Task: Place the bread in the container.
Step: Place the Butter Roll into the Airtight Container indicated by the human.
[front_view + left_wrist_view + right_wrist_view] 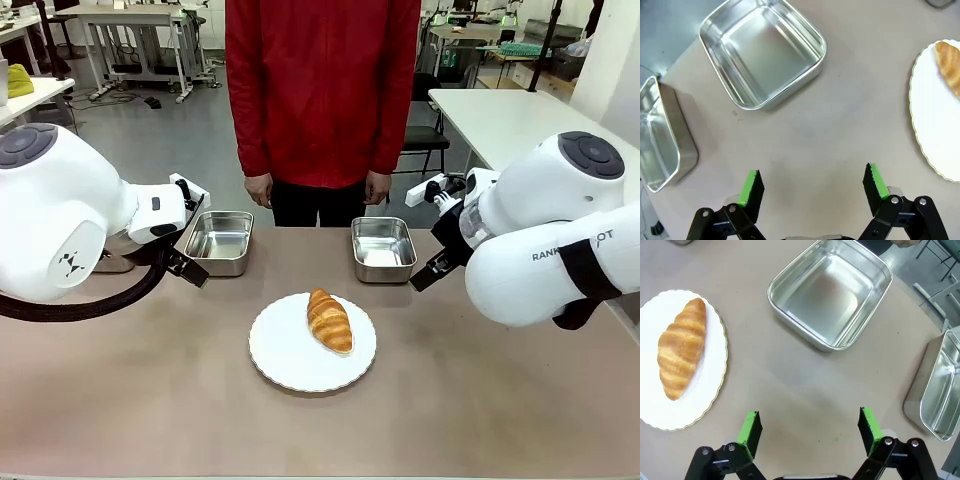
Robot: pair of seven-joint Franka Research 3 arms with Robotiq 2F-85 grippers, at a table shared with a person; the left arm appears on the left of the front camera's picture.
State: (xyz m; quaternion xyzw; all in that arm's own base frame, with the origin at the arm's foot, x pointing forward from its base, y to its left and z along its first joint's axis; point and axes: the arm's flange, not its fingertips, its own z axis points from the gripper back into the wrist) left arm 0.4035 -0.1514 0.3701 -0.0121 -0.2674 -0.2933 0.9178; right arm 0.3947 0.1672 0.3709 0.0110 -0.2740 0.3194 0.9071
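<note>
Left gripper: jaws spread wide, nothing between them, hovering over bare table. Right gripper: jaws equally wide, empty, above table. Bread lies on white plate, table centre, near side, well apart from both grippers. Left container sits far-left of plate, right container far-right; both empty. Third pan lies beside left container, fourth pan beside right container. Person in red top stands at far edge.
</note>
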